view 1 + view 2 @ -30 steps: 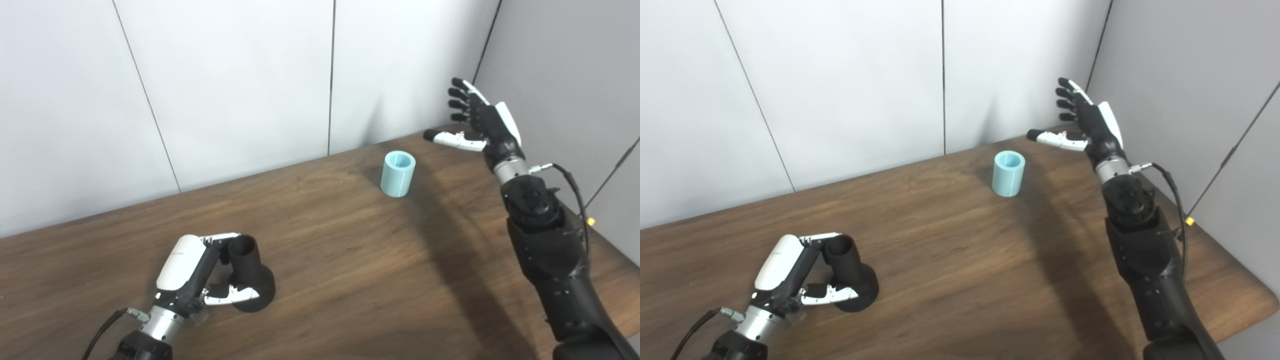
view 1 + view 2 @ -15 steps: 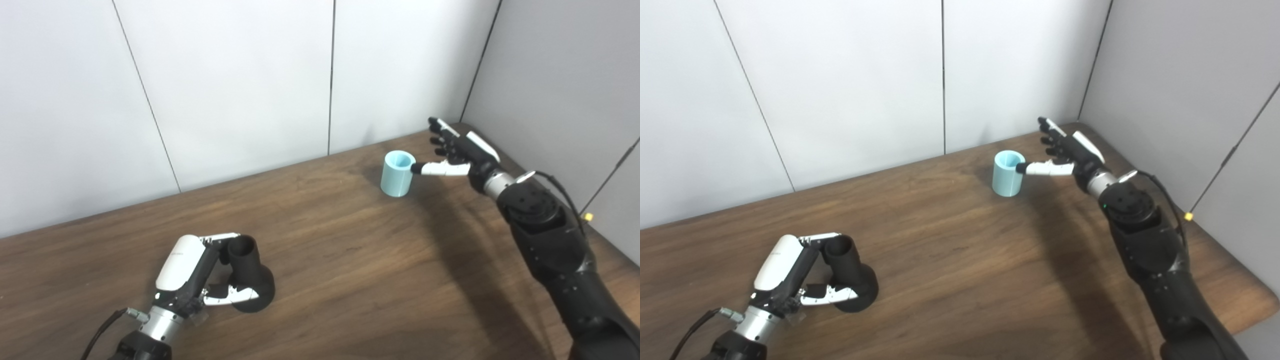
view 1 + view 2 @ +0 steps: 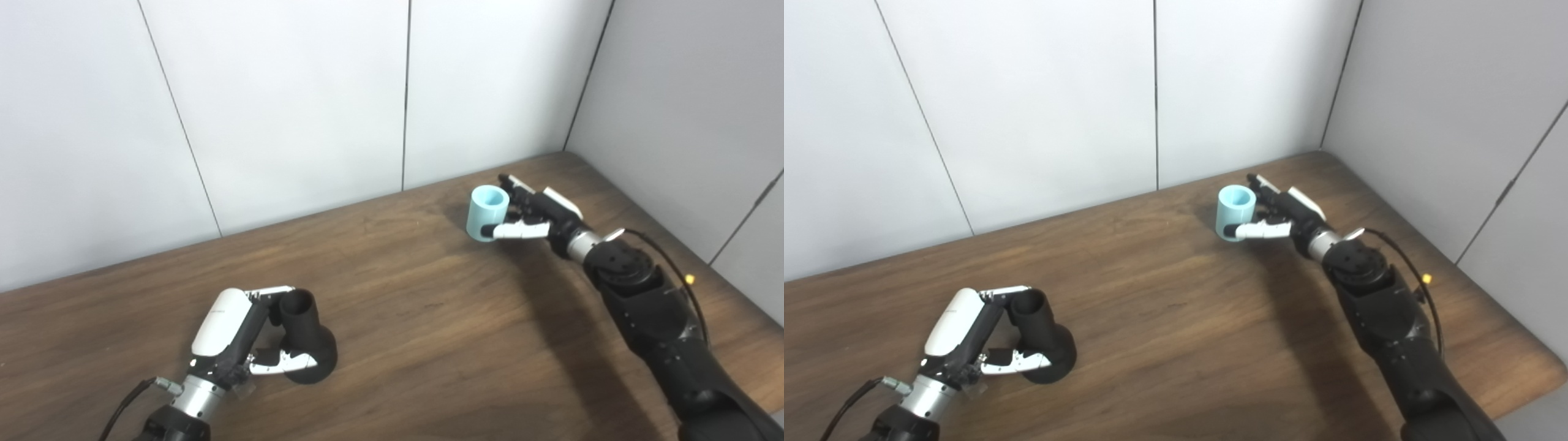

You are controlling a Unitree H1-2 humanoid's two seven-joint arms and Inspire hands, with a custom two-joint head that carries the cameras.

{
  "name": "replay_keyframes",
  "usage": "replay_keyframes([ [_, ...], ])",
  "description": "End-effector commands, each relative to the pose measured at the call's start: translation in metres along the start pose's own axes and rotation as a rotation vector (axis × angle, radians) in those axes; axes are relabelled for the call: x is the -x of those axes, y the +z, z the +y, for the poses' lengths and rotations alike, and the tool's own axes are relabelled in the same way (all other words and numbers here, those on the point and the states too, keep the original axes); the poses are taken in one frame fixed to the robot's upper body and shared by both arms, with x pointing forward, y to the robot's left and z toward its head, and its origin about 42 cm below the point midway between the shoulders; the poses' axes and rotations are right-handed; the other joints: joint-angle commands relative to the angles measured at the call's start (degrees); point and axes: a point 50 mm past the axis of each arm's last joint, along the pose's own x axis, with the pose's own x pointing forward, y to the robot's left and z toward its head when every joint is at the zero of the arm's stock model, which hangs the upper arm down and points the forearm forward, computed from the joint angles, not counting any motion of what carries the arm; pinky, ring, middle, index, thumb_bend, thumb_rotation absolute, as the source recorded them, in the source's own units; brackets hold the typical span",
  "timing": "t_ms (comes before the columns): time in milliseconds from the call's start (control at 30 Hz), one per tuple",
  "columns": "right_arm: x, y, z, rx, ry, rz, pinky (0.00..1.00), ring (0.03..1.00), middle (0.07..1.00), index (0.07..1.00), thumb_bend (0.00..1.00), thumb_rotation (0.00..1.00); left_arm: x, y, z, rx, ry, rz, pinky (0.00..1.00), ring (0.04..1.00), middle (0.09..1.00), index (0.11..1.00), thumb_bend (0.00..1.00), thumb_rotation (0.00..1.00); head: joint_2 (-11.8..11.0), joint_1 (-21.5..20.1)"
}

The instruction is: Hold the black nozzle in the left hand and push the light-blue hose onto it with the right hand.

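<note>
The black nozzle (image 3: 306,335) stands on its wide base with its open mouth up, clamped in the left hand (image 3: 236,340): fingers curl over its neck from behind and the thumb lies across its base in front. The light-blue hose (image 3: 487,213), a short upright tube with its open top showing a hollow inside, stands just in front of the right hand (image 3: 534,215). That hand's thumb lies against the lower front of the tube and its fingers reach round the far side; whether they press on it cannot be told, and the tube's base rests on the table (image 3: 429,318).

Between the two hands lies a broad stretch of bare wood. Beyond the right hand's fingertips the table's back edge meets the wall panels (image 3: 294,104) closely, and to its outer side the corner and side wall (image 3: 692,110) stand near. The left hand sits well in from the table's near edge.
</note>
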Motion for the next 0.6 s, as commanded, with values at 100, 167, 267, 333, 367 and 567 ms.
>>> replay_keyframes([
  [100, -0.014, 0.011, 0.001, 0.007, -0.068, -0.046, 0.88, 0.921, 0.988, 1.0, 0.87, 0.27, 0.069, -0.029, -0.045, 0.044, -0.164, 0.186, 0.39, 0.418, 0.467, 0.493, 0.5, 0.0, 0.18, 0.25],
  [167, -0.016, 0.009, 0.004, 0.012, -0.082, -0.043, 0.86, 0.904, 0.978, 1.0, 0.9, 0.3, 0.07, -0.029, -0.044, 0.044, -0.165, 0.184, 0.39, 0.415, 0.466, 0.494, 0.5, 0.0, 0.33, 0.32],
  [267, -0.023, 0.006, 0.009, 0.011, -0.116, -0.019, 0.84, 0.877, 0.957, 0.988, 0.9, 0.28, 0.071, -0.03, -0.043, 0.039, -0.162, 0.185, 0.39, 0.421, 0.467, 0.493, 0.5, 0.0, 0.53, 0.46],
  [333, -0.026, 0.005, 0.014, 0.014, -0.143, -0.009, 0.82, 0.857, 0.943, 0.974, 0.85, 0.22, 0.071, -0.031, -0.042, 0.037, -0.156, 0.187, 0.39, 0.427, 0.469, 0.492, 0.5, 0.0, 0.74, 0.74],
  [367, -0.027, 0.004, 0.017, 0.011, -0.158, -0.006, 0.81, 0.848, 0.937, 0.968, 0.83, 0.19, 0.072, -0.031, -0.041, 0.039, -0.153, 0.19, 0.39, 0.426, 0.469, 0.492, 0.5, 0.0, 0.74, 0.74],
  [567, -0.034, -0.002, 0.03, 0.006, -0.228, 0.016, 0.75, 0.807, 0.885, 0.927, 0.78, 0.09, 0.074, -0.031, -0.04, 0.039, -0.149, 0.19, 0.38, 0.413, 0.461, 0.496, 0.5, 0.0, 1.09, 0.88],
])
